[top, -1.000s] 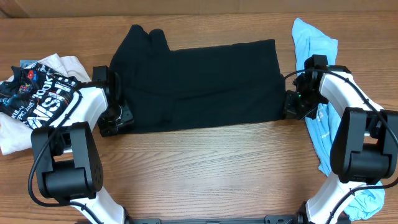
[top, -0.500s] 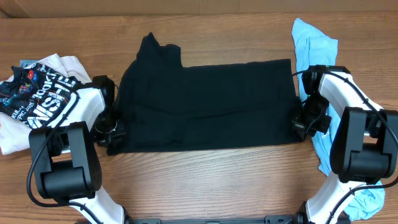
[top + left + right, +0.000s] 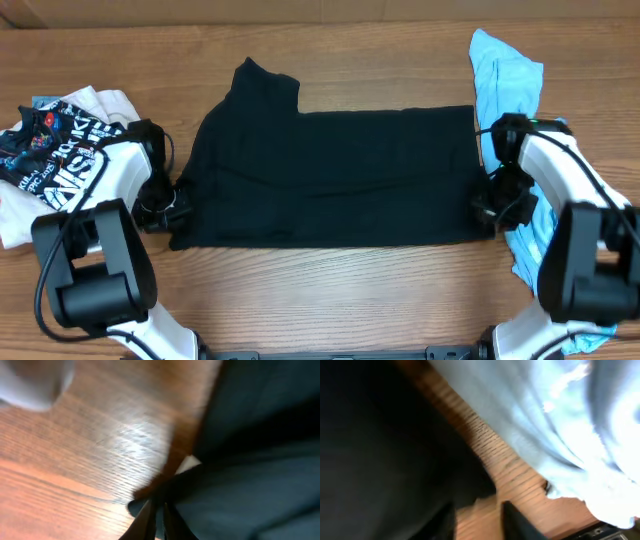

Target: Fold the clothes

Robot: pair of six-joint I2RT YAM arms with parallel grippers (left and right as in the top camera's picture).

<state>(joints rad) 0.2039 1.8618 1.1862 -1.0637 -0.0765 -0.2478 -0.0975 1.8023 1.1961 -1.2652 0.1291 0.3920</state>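
The clothes (image 3: 330, 175), one plain black garment, lie spread flat across the middle of the table, with a sleeve poking out at the back left. My left gripper (image 3: 172, 207) sits at the front left corner. In the left wrist view its fingers (image 3: 159, 506) are pinched together on the black fabric (image 3: 250, 460), close to a small white label (image 3: 187, 464). My right gripper (image 3: 487, 212) is at the front right corner. In the right wrist view it (image 3: 477, 517) stands open over bare wood, with the garment's corner (image 3: 385, 450) just beyond its fingertips.
A light blue garment (image 3: 510, 90) lies along the right side beneath the right arm and fills the right wrist view's upper right (image 3: 560, 425). A black shirt with white lettering (image 3: 60, 150) lies crumpled on a white cloth at the far left. Bare wooden table (image 3: 330, 300) runs along the front.
The black garment has been drawn to the right and toward the front and lies flatter. My left gripper has shut on its left corner. My right gripper has opened and let go of its right corner.
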